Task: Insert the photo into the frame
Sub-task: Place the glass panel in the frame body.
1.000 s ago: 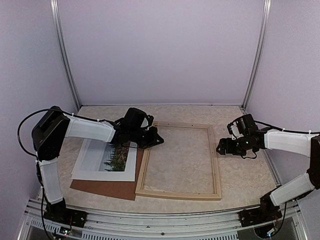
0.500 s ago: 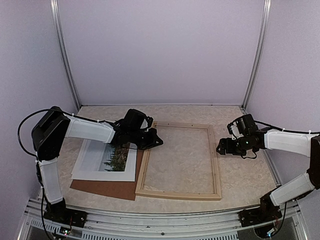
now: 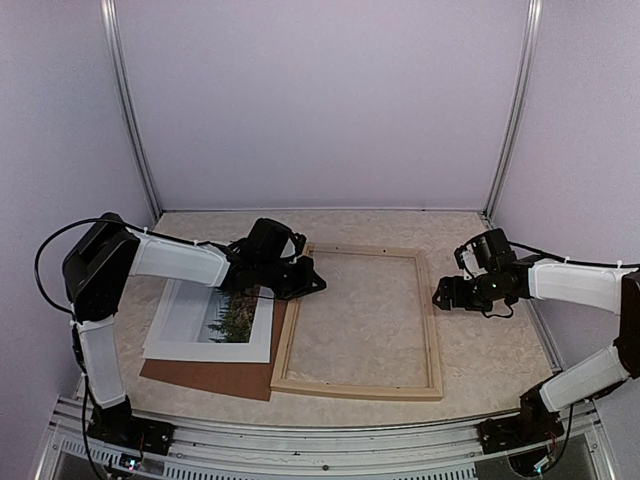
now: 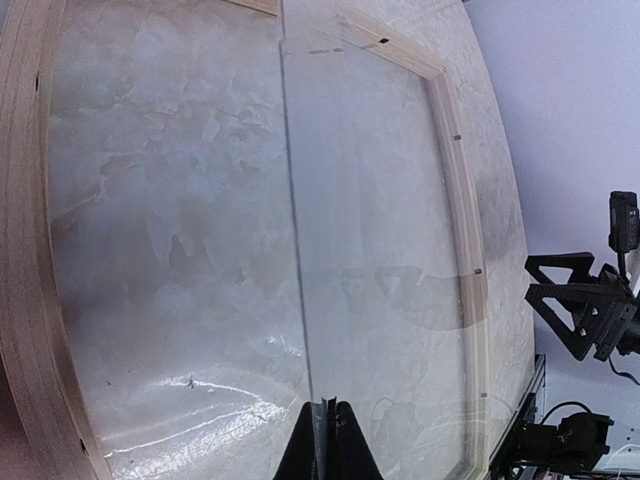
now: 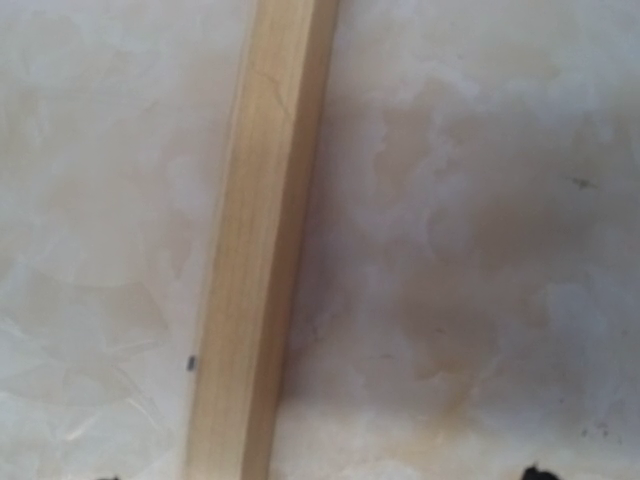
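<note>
My left gripper (image 4: pixel 323 440) pinches a clear pane (image 4: pixel 400 250) over the frame (image 3: pixel 355 388) at mid-surface (image 3: pixel 500 370), my right gripper (image 3: pixel 443 297) gapes above its right rail, and the photo (image 3: pixel 190 325) lies on the brown board (image 3: pixel 215 378) toward the near-left corner, treetops toward the left.

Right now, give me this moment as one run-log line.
left gripper shut, over frame | right gripper open, above frame's right rail | photo on brown board, outside frame
</note>
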Available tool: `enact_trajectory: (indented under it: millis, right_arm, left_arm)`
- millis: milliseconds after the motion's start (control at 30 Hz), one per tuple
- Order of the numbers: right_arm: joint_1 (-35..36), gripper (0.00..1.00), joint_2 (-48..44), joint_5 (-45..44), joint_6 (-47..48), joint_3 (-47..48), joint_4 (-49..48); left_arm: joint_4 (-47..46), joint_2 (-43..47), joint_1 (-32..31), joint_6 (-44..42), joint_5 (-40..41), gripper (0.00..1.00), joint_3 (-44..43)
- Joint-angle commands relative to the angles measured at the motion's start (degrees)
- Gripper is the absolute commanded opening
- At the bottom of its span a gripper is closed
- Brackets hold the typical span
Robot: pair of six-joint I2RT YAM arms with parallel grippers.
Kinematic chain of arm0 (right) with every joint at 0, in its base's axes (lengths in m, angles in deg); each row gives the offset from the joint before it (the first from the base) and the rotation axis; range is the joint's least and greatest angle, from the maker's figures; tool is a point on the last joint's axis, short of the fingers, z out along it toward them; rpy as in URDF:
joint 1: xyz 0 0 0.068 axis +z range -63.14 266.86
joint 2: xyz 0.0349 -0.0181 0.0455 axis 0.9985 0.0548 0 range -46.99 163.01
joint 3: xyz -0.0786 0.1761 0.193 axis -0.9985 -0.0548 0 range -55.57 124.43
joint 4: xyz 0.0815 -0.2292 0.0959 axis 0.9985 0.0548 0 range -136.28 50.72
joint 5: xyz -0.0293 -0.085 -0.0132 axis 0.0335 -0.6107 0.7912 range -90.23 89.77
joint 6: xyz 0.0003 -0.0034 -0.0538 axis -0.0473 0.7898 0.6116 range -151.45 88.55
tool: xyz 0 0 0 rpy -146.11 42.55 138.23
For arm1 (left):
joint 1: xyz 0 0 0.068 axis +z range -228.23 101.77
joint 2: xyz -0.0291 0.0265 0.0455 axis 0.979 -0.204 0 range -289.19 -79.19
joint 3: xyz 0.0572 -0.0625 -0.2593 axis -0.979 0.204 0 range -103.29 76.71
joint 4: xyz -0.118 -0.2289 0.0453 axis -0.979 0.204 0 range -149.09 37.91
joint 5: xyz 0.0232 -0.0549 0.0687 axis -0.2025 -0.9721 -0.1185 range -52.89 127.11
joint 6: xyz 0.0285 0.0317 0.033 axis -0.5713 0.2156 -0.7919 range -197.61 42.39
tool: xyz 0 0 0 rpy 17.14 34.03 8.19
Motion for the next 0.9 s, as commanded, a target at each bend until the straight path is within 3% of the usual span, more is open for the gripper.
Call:
enact_trajectory:
  millis: [0,867]
  right_arm:
    - [0.7,0.86,-0.4,-0.6,-0.3,-0.5,-0.3]
    - [0.9,0.86,0.5,-0.4,-0.4,0.0,-0.5]
  left_arm:
    - [-1.2,1.9,-0.5,0.1,0.7,0.00,0.4]
    - [-0.3,2.6,-0.3,-0.9,1.4,0.00,0.4]
